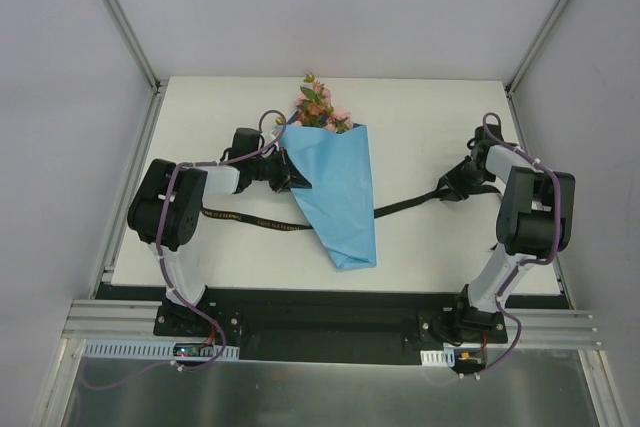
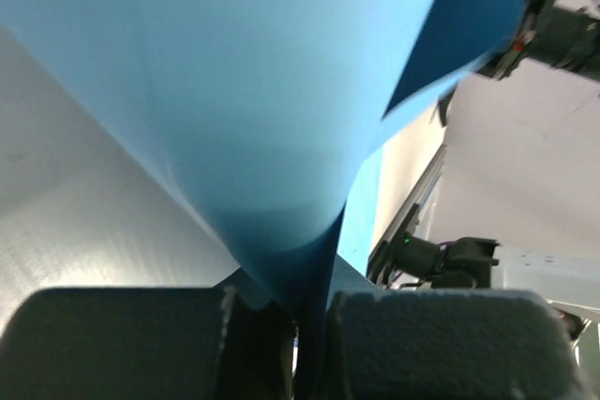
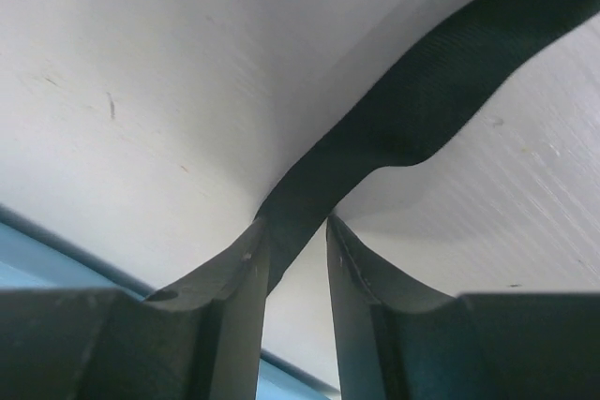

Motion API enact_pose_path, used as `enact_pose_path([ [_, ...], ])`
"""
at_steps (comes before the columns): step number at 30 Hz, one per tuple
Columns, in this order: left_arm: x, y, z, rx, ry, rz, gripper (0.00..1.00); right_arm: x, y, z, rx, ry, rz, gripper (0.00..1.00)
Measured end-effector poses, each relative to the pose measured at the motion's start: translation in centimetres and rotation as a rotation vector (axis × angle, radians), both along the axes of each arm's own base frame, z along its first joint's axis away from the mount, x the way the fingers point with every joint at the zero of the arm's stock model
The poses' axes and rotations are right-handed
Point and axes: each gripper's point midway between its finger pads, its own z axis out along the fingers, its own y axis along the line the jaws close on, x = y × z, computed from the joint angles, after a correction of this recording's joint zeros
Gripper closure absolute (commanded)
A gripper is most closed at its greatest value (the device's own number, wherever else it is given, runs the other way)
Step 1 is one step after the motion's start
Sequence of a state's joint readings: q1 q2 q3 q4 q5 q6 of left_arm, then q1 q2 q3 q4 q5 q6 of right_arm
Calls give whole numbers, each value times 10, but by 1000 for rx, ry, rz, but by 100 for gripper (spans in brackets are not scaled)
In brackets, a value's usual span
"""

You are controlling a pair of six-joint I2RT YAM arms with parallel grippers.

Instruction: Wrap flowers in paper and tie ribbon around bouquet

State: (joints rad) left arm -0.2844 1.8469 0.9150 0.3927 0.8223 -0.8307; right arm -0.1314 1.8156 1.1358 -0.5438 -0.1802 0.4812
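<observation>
The bouquet lies on the table as a light blue paper [image 1: 337,192] cone with its tip toward me. Pink and orange flowers [image 1: 318,107] stick out of its wide far end. My left gripper [image 1: 290,175] is shut on the cone's left edge; in the left wrist view the paper [image 2: 234,91] runs down between the closed fingers of the left gripper [image 2: 305,311]. The black ribbon [image 1: 400,207] passes under the cone and shows again on its left. My right gripper [image 1: 447,190] sits on the ribbon's right part, short of its end. The ribbon [image 3: 422,91] enters the right gripper [image 3: 295,227] between its parted fingers, against the left one.
The white table [image 1: 430,127] ends in a metal rail near the arm bases. Slanted frame posts [image 1: 120,17] stand at the two back corners. The right arm [image 2: 562,35] shows behind the paper in the left wrist view.
</observation>
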Motion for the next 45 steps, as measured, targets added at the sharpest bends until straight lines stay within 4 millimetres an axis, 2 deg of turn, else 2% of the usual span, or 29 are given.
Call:
enact_pose_path([
  [6, -11, 8, -17, 89, 7, -46, 96, 13, 0, 4, -7, -44, 3, 66],
  [7, -11, 9, -17, 98, 3, -53, 86, 14, -1, 5, -9, -49, 4, 66],
  [10, -8, 12, -19, 135, -18, -63, 74, 21, -3, 8, -22, -70, 15, 66],
  [11, -8, 13, -20, 145, -21, -65, 66, 24, -4, 9, -27, -78, 21, 65],
  [12, -9, 15, -22, 160, -19, -64, 62, 25, -5, 9, -32, -84, 27, 64],
  [15, -13, 21, -22, 204, -25, -67, 50, 26, -7, 10, -48, -95, 51, 54],
  [17, -15, 26, -13, 232, -55, -65, 47, 24, -11, 14, -74, -101, 72, 39],
  [18, -16, 27, -6, 241, -72, -61, 47, 23, -13, 18, -89, -108, 82, 34],
  [19, -17, 30, 4, 253, -102, -52, 46, 22, -16, 23, -111, -118, 93, 23],
  [21, -18, 37, 23, 262, -161, -30, 46, 19, -21, 35, -149, -139, 112, 16],
  [22, -23, 41, 33, 262, -184, -17, 47, 17, -26, 42, -181, -150, 129, 9],
  [24, -30, 55, 49, 266, -217, 24, 46, 13, -34, 52, -227, -164, 148, 7],
  [27, -39, 90, 63, 280, -235, 129, 40, 7, -45, 58, -247, -163, 150, 4],
  [29, -46, 128, 66, 300, -219, 258, 31, 3, -58, 58, -242, -149, 123, 3],
  [32, -53, 182, 68, 332, -180, 458, 25, -6, -78, 58, -246, -118, 71, 3],
  [34, -57, 213, 67, 349, -140, 596, 21, -8, -89, 61, -248, -107, 36, 5],
  [35, -58, 222, 65, 356, -123, 641, 19, -8, -93, 63, -243, -110, 17, 6],
  [37, -63, 236, 57, 359, -65, 729, 16, -9, -103, 64, -216, -112, -54, 10],
  [40, -69, 240, 37, 350, 53, 796, 2, -11, -123, 61, -155, -107, -208, 16],
  [43, -69, 245, 22, 367, 130, 824, 1, -13, -141, 49, -106, -76, -354, 17],
  [45, -68, 251, 8, 405, 179, 841, 1, -14, -145, 38, -79, -42, -429, 17],
])
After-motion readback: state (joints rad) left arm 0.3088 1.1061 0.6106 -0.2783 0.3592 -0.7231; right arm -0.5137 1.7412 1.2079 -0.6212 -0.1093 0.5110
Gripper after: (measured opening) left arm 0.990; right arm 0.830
